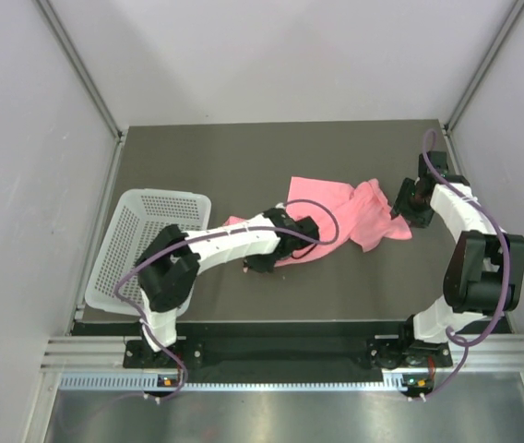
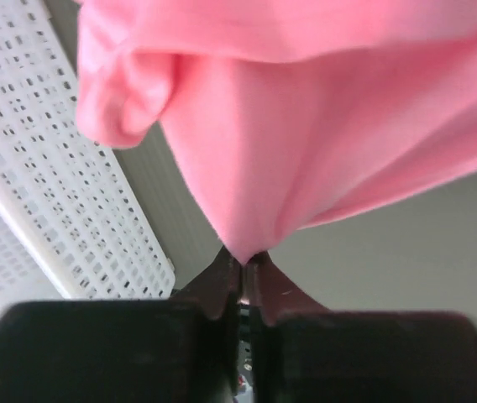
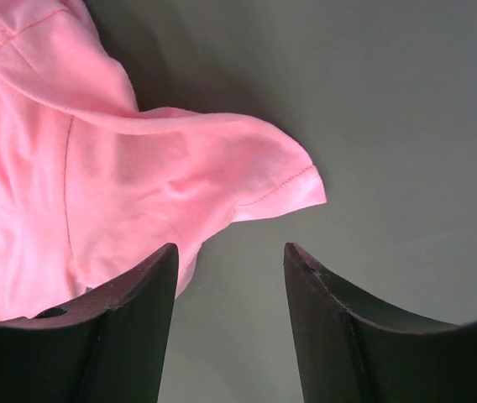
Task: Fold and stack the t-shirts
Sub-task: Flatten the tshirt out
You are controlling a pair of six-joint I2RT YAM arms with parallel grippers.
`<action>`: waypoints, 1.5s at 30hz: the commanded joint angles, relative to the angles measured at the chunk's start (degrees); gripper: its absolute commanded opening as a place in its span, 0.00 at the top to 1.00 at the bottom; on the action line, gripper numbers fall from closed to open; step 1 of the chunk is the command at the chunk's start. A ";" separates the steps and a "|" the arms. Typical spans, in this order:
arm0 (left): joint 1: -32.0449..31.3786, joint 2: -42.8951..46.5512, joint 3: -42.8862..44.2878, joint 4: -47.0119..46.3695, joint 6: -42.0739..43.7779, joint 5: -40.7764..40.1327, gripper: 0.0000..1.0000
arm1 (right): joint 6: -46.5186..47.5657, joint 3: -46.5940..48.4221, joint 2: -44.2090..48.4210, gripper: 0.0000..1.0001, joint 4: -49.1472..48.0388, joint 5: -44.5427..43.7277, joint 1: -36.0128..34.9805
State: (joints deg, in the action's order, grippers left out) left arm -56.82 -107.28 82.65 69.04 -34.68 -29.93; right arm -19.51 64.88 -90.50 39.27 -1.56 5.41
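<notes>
Gripping a pinch of the t-shirt, the left gripper is closed on the fabric, to the right of the basket. The shirt lies crumpled on the table, further right of the basket. The right gripper stands open and empty at the shirt end farthest from the basket, with a sleeve hem just before it. I judge the step is spreading the shirt flat, before any fold. Next, the right gripper should take that hem and both pull apart. Bare table behind the shirt gives room, but the basket wall is close to the left arm.
</notes>
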 commanded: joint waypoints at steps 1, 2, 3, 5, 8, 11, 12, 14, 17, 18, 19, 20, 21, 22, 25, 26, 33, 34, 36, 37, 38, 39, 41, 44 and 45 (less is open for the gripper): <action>-2.85 -4.06 3.29 5.41 -0.73 -1.63 0.88 | 0.35 2.70 0.94 0.46 -0.33 -1.07 0.13; -3.21 -4.33 3.91 5.32 -1.27 -0.84 0.63 | 0.52 2.97 0.76 0.46 -0.24 -1.16 0.30; -3.56 -3.73 4.36 5.15 -1.79 -0.22 0.55 | 0.70 3.06 0.68 0.46 -0.16 -1.16 0.48; -3.74 -0.23 3.66 2.88 -2.50 1.19 0.40 | 0.44 2.71 0.41 0.46 -0.59 -1.16 1.00; -3.21 5.22 0.33 -1.07 -2.07 3.29 0.34 | 0.26 2.18 -0.29 0.46 -0.95 0.33 1.36; -1.64 10.32 -5.03 -7.47 -1.19 7.86 0.44 | 0.26 1.74 -0.12 0.46 -1.30 0.51 1.36; -1.28 11.73 -8.35 -9.34 -0.84 9.35 0.49 | 0.35 1.48 0.14 0.46 -1.21 0.42 1.36; 0.04 14.98 -11.10 -12.25 -1.62 14.01 0.58 | 0.52 1.30 0.41 0.47 -1.21 0.42 1.36; 0.39 16.14 -14.88 -14.01 -3.55 17.44 0.67 | 0.35 1.12 0.94 0.47 -0.95 0.42 1.36; 0.39 16.14 -16.37 -13.58 -4.34 17.97 0.69 | 0.43 1.04 1.20 0.47 -1.03 0.51 1.36; 0.39 16.32 -17.34 -13.92 -5.74 18.33 0.69 | 0.35 1.04 1.29 0.47 -0.95 0.60 1.36; 0.39 17.71 -18.65 -14.97 -6.28 20.07 0.68 | 0.35 1.04 1.29 0.47 -1.03 0.86 1.36; 0.39 18.77 -19.97 -16.29 -6.72 20.79 0.67 | 0.35 1.04 1.38 0.47 -0.86 1.12 1.27; 0.39 19.91 -22.60 -19.26 -7.68 21.66 0.66 | 0.35 0.95 1.55 0.47 -1.03 1.38 1.36; 0.39 23.87 -27.01 -23.41 -8.39 22.90 0.57 | 0.26 0.34 2.25 0.47 -1.29 2.78 1.36; 0.48 24.83 -28.06 -25.42 -8.39 22.47 0.54 | 0.17 0.07 2.34 0.47 -1.38 2.79 1.36; 0.57 20.81 -27.82 -29.57 -4.18 19.74 0.44 | 0.08 -1.78 3.66 0.47 -2.00 3.49 1.27; 0.57 19.23 -27.29 -29.83 -2.95 19.91 0.45 | 0.17 -1.78 3.58 0.47 -1.91 3.58 1.27; 0.57 17.91 -26.14 -30.27 -2.15 19.21 0.46 | 0.17 -1.95 3.84 0.47 -1.91 3.50 1.36; 0.57 16.68 -26.05 -30.45 -1.37 18.43 0.49 | 0.08 -2.13 4.01 0.47 -1.91 3.58 1.36; 0.65 16.06 -25.96 -30.36 -1.19 17.55 0.50 | 0.08 -2.13 4.10 0.47 -2.00 3.67 1.27; 0.74 15.53 -25.79 -29.75 -1.18 16.84 0.52 | 0.17 -2.22 4.45 0.48 -2.00 3.67 1.36; 0.74 14.39 -25.61 -29.40 -0.75 14.82 0.55 | 0.35 -2.30 4.98 0.47 -2.09 3.59 1.36; 0.74 14.38 -25.87 -29.84 0.31 12.80 0.57 | 0.44 -2.74 5.33 0.47 -2.18 3.58 1.36; 0.74 14.30 -25.79 -29.84 0.57 12.27 0.58 | 0.44 -3.00 5.33 0.47 -2.26 3.58 1.27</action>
State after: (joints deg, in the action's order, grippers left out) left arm -56.29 -93.30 55.11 40.64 -35.90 -13.80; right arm -19.51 62.24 -87.96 38.59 1.72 6.17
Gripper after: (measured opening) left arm 0.426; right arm 0.527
